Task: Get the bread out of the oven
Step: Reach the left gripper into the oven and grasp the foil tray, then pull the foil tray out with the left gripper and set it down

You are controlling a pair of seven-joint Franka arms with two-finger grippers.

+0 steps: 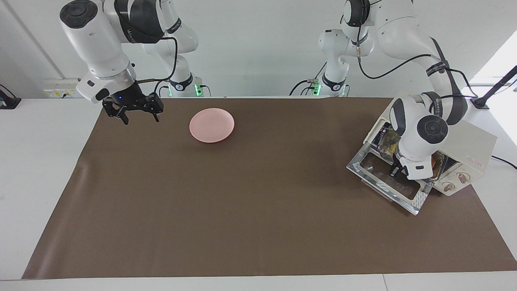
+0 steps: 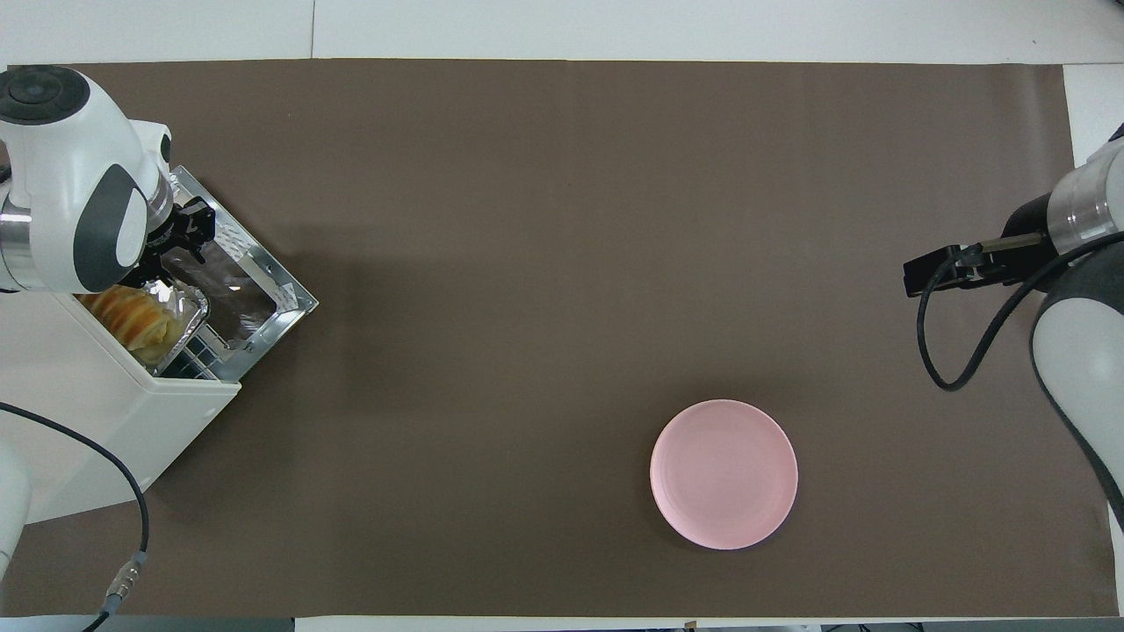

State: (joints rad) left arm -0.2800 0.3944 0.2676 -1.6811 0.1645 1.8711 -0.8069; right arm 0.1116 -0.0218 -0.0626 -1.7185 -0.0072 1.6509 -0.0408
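Note:
The cream-white oven [image 1: 474, 145] stands at the left arm's end of the table, its glass door [image 1: 385, 188] dropped open onto the mat. In the overhead view the oven [image 2: 132, 421] holds the golden ridged bread [image 2: 130, 318] in a crinkled foil tray [image 2: 190, 318] at the oven's mouth. The bread [image 1: 388, 140] shows partly past the arm in the facing view. My left gripper [image 1: 396, 169] is low over the open door, at the tray's edge [image 2: 162, 263]. My right gripper [image 1: 140, 118] is open and empty, waiting over the mat's corner at the right arm's end.
A round pink plate [image 1: 211, 125] lies on the brown mat [image 1: 258, 202], toward the right arm's end and near the robots; it also shows in the overhead view [image 2: 724, 474]. The left arm's cable trails beside the oven.

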